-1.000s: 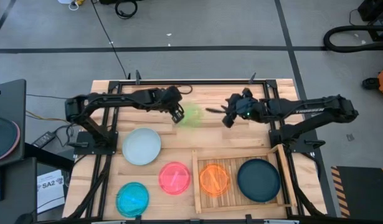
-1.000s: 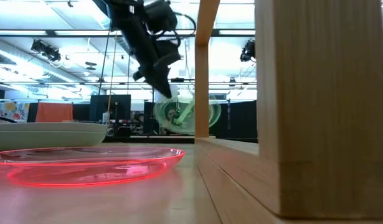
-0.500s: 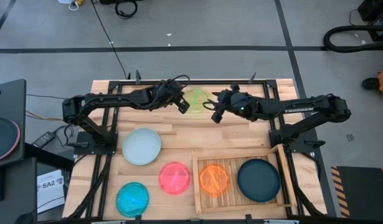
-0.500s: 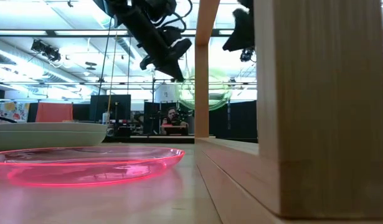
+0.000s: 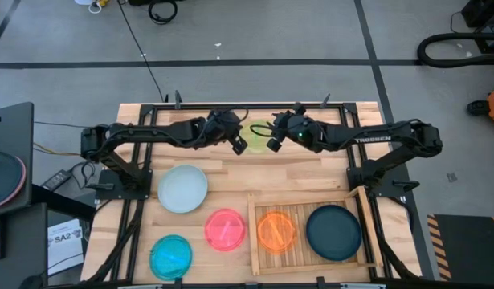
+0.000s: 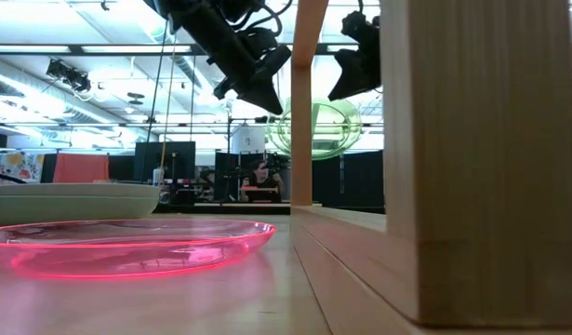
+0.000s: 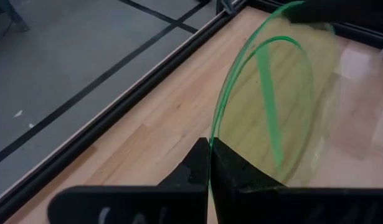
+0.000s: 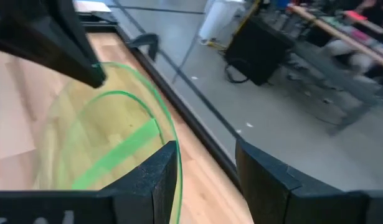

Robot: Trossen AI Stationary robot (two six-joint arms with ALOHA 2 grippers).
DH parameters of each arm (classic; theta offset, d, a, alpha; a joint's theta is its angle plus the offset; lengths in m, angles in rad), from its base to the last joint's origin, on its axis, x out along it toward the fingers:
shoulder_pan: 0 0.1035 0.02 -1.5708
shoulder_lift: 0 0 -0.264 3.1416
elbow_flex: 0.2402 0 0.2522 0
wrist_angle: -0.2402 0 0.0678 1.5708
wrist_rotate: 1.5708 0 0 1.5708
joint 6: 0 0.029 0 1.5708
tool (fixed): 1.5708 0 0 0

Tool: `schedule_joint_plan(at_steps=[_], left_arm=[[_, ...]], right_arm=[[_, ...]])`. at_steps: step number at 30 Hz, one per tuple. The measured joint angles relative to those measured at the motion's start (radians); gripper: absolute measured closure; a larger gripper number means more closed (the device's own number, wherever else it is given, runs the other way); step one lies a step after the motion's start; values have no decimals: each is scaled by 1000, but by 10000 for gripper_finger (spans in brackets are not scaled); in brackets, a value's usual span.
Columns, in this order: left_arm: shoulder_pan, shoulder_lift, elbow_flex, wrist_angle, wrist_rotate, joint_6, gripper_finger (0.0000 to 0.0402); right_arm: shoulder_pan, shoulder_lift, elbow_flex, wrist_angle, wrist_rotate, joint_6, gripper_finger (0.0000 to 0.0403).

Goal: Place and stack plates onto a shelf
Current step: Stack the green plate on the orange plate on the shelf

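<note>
A translucent yellow-green plate (image 5: 253, 134) is held tilted in the air above the table's far middle; the low view shows this plate (image 6: 315, 128) well clear of the tabletop. My left gripper (image 5: 239, 145) is shut on its rim on the plate's left. My right gripper (image 5: 272, 144) is open at the plate's right side, and in the right wrist view the rim (image 8: 174, 140) runs just inside one finger (image 8: 159, 171). The shelf (image 5: 304, 202) lies near the table's near right edge with an orange plate (image 5: 276, 230) and a dark teal plate (image 5: 334, 232) flat in it. My left gripper (image 7: 210, 155) pinches the green plate's rim (image 7: 213, 127) between its two fingers, coming from the table's left. The plate is lifted clear and tilted, reaching away beyond the fingertips. My right gripper: whether its finger touches the rim, I cannot tell.
A pale plate (image 5: 182, 189), a pink plate (image 5: 225, 229) and a cyan plate (image 5: 171, 257) lie flat on the table's near left part. The table's black frame rail (image 5: 255, 105) runs along the far edge just behind both grippers.
My left gripper has risen and moved toward the far edge, carrying the green plate up from close to the table and holding it tilted. My right gripper has moved toward the table's left until it stands at the plate's other side.
</note>
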Motion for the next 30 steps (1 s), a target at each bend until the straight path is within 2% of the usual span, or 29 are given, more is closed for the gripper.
schedule_joint_plan(at_steps=[5, 9, 24, 30], left_arm=[[-3, 0, 0, 0, 0, 0, 395], [-3, 0, 0, 0, 0, 0, 395], [-3, 0, 0, -2, 0, 0, 394], [-3, 1, 0, -2, 0, 0, 390]], right_arm=[[-6, 0, 0, -1, -98, 9, 238], [-6, 0, 0, -1, -107, 11, 256], [-7, 0, 0, -4, -130, 8, 390], [-20, 0, 0, -3, -160, 18, 388]])
